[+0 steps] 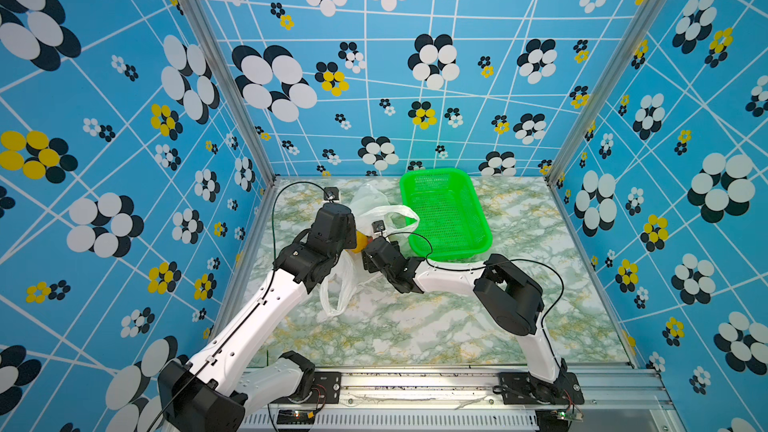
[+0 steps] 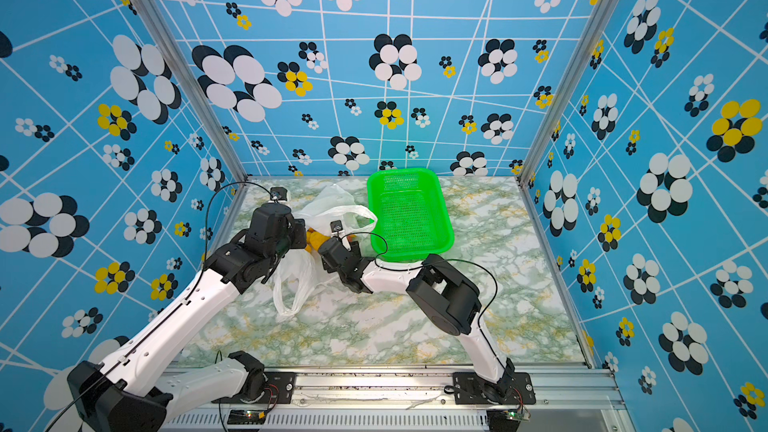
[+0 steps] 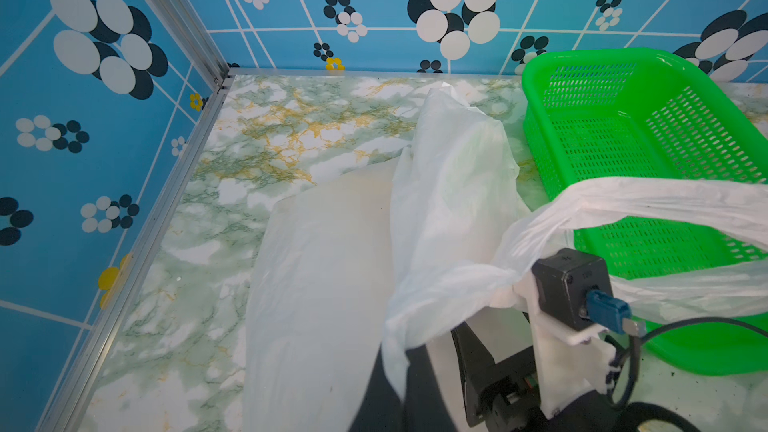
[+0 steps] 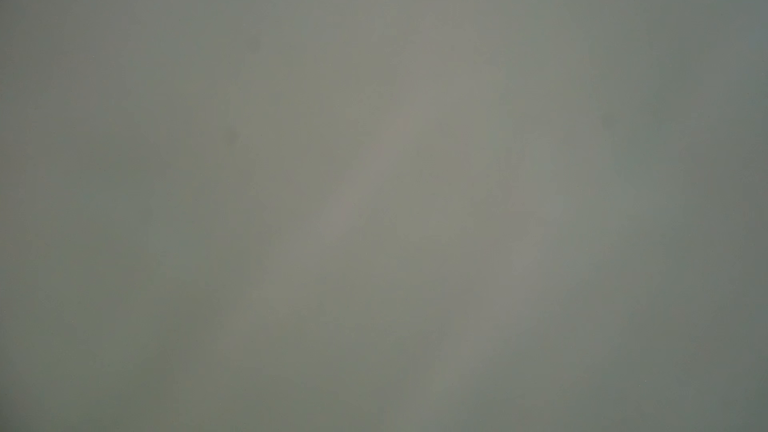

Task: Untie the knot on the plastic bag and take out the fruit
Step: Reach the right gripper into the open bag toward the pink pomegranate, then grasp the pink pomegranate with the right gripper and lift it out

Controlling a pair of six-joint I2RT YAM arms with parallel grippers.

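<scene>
- Though half draped in film, pinched tight on bag (image 3: 332,268) rim: left gripper (image 3: 411,376).
- Right gripper (image 1: 370,253): nosed into bag mouth, jaws part open; own wrist view nothing but grey blur.
- Yellow fruit (image 1: 360,241) at 9 o'clock of right gripper, at bag mouth, between both wrists.
- Bag slumped on table (image 1: 457,326), one loop trailing to 6 o'clock, another reaching basket (image 1: 453,254) at 3 o'clock.
</scene>
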